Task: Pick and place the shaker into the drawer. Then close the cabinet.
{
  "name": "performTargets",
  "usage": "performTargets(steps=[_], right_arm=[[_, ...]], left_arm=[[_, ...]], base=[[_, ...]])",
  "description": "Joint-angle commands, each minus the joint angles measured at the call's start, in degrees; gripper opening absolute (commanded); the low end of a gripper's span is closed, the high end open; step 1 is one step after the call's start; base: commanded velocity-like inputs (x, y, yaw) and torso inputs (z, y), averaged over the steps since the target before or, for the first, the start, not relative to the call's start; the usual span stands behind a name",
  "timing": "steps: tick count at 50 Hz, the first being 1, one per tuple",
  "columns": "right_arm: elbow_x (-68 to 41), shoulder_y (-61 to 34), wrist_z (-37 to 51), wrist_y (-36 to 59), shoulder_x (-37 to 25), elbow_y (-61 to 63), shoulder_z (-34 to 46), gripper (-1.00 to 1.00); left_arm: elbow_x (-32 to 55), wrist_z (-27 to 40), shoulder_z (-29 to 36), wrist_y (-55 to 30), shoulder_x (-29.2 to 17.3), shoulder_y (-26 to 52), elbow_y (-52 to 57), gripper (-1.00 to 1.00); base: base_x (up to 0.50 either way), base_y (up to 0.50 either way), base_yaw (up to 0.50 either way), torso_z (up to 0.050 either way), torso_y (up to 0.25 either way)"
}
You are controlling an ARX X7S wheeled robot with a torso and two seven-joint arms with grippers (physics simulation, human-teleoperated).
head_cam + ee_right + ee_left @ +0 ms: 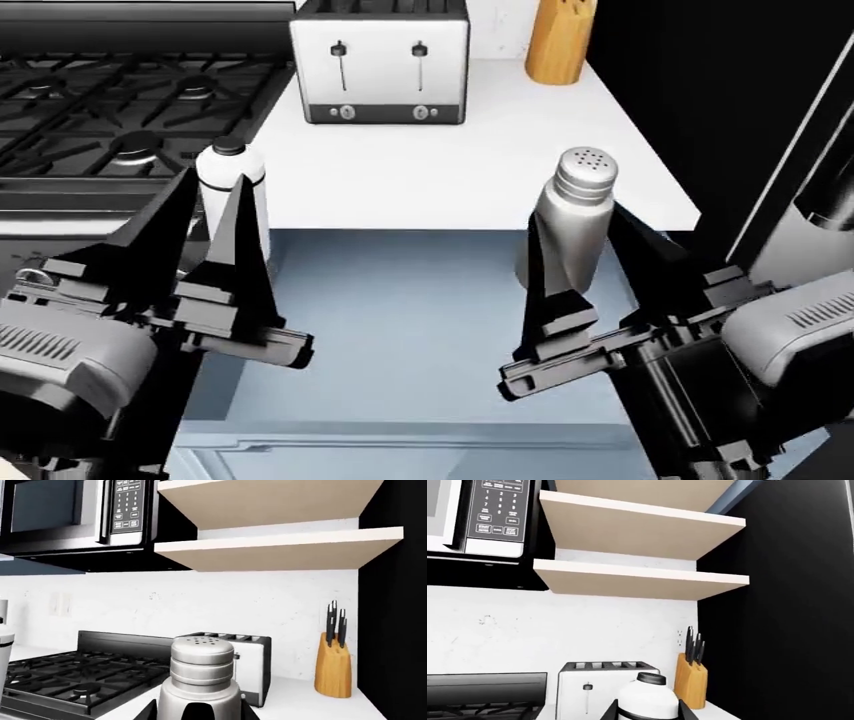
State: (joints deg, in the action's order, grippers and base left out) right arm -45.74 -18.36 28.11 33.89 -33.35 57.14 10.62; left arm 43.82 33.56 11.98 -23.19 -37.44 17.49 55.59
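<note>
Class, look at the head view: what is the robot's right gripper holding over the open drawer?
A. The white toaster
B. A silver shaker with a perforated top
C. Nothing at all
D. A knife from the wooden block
B: the right gripper is closed around the silver shaker, whose holed cap shows above the open drawer.

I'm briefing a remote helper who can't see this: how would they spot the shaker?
Find the white counter right of the stove. Over the open drawer at its front edge, the right end effector holds the shaker: metallic with a perforated domed top, unlike the black-capped white bottle in the left one.
</note>
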Motion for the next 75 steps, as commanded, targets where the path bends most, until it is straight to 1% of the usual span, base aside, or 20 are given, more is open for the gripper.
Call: performTargets(steps=[1, 3, 5, 7, 10, 13, 16, 19, 22, 25, 30, 34, 43, 53, 59, 66, 75], right_arm=[[-30.3, -23.9, 20.5, 14.7, -11.0, 1.0, -0.5, -1.0], [-41.0, -33.2, 26.1, 18.3, -13.0, -2.1, 1.9, -1.0], [-48.5, -40.9, 29.9, 21.8, -14.2, -5.9, 5.2, -1.0], [-53.9, -47.0, 32.0, 24.7, -14.8, -9.5, 8.3, -1.0], [-60.6, -55.1, 34.8, 29.2, -14.5, -14.9, 13.5, -1.0], [-65.7, -61.7, 36.9, 33.3, -13.6, -20.1, 18.8, -1.0], [-72.2, -68.8, 40.4, 38.0, -12.1, -26.7, 26.5, -1.0], [-75.6, -72.1, 41.7, 41.0, -10.8, -31.1, 31.7, -1.0], [-75.9, -73.0, 40.9, 42.9, -9.9, -33.5, 33.8, -1.0], [-74.2, -71.4, 39.1, 44.6, -9.0, -35.2, 35.3, -1.0], [-69.2, -68.5, 35.1, 46.3, -7.8, -36.8, 35.4, -1.0], [-64.6, -66.3, 31.5, 47.1, -7.1, -38.3, 35.1, -1.0], [-53.5, -60.9, 22.7, 47.0, -5.0, -40.6, 36.2, -1.0], [-45.0, -56.2, 15.3, 44.8, -4.2, -42.0, 38.7, -1.0], [-38.6, -54.7, 8.7, 42.7, -3.3, -45.4, 41.3, -1.0], [-28.8, -52.9, -1.0, 39.4, -0.3, -52.3, 47.9, -1.0], [-20.2, -50.1, -9.8, 32.8, 3.7, -62.3, 53.7, -1.0]], left_arm=[[6.5, 4.8, -1.5, -5.6, -1.6, 9.1, 1.1, -1.0], [9.5, 6.6, -1.4, -8.3, -2.3, 13.0, 1.2, -1.0], [12.4, 8.1, -1.2, -10.8, -3.0, 16.8, 0.9, -1.0], [14.7, 9.3, -1.2, -12.7, -3.7, 19.8, 0.6, -1.0], [15.8, 10.0, -1.0, -13.8, -4.2, 21.5, 0.4, -1.0], [15.9, 10.1, -0.6, -14.3, -4.3, 22.2, 0.1, -1.0], [17.7, 10.4, 0.0, -16.1, -4.8, 24.8, -0.7, -1.0], [20.3, 10.0, 1.6, -19.0, -5.3, 28.5, -2.7, -1.0], [23.8, 9.8, 3.3, -22.7, -5.4, 33.4, -5.3, -1.0], [27.8, 9.8, 4.3, -25.6, -5.7, 37.4, -7.4, -1.0], [31.5, 7.5, 8.5, -31.2, -5.2, 42.8, -11.7, -1.0], [34.6, 6.1, 10.7, -34.1, -5.1, 44.3, -14.0, -1.0], [39.9, 5.4, 14.8, -39.3, -4.8, 46.3, -16.4, -1.0], [39.3, 4.6, 16.3, -40.7, -4.8, 47.1, -17.9, -1.0], [37.8, 3.6, 17.1, -40.8, -4.3, 47.4, -19.4, -1.0], [37.0, 3.2, 17.6, -40.7, -4.3, 47.4, -19.8, -1.0], [36.2, 2.4, 17.6, -40.1, -4.7, 46.9, -19.7, -1.0]], base=[[0.0, 0.0, 0.0, 0.0, 0.01], [0.0, 0.0, 0.0, 0.0, 0.0], [0.0, 0.0, 0.0, 0.0, 0.0], [0.0, 0.0, 0.0, 0.0, 0.0], [0.0, 0.0, 0.0, 0.0, 0.0], [0.0, 0.0, 0.0, 0.0, 0.0], [0.0, 0.0, 0.0, 0.0, 0.0], [0.0, 0.0, 0.0, 0.0, 0.0], [0.0, 0.0, 0.0, 0.0, 0.003], [0.0, 0.0, 0.0, 0.0, 0.0], [0.0, 0.0, 0.0, 0.002, 0.0], [0.0, 0.0, 0.0, 0.0, 0.0], [0.0, 0.0, 0.0, 0.0, 0.001], [0.0, 0.0, 0.0, 0.0, 0.001], [0.0, 0.0, 0.0, 0.0, 0.0], [0.0, 0.0, 0.0, 0.001, 0.0], [0.0, 0.0, 0.0, 0.0, 0.001]])
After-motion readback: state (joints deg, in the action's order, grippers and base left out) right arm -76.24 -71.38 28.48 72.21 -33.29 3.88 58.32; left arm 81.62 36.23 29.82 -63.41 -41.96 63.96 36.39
